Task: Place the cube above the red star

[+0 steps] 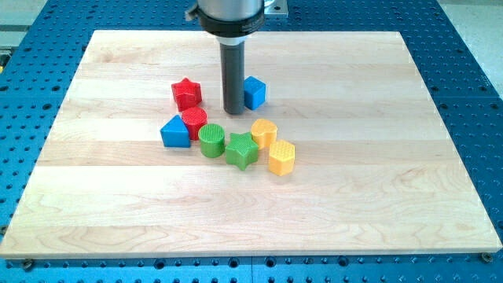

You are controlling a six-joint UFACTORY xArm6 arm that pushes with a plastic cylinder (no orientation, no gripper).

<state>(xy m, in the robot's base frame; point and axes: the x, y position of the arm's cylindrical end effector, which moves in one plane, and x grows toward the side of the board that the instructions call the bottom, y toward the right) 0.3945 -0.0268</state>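
The blue cube (255, 92) sits right of centre near the view's top. The red star (186, 93) lies to its left, at about the same height in the view. My tip (234, 112) comes down between them, touching or almost touching the cube's left side, with the rod hiding part of that side. The star is a clear gap away to the tip's left.
Below the star lie a red cylinder (194, 122) and a blue triangle (175, 132). A green cylinder (211, 141), a green star (241, 150), a yellow heart (263, 133) and a yellow hexagon (281, 157) cluster below the tip. The wooden board (393, 204) rests on a blue perforated table.
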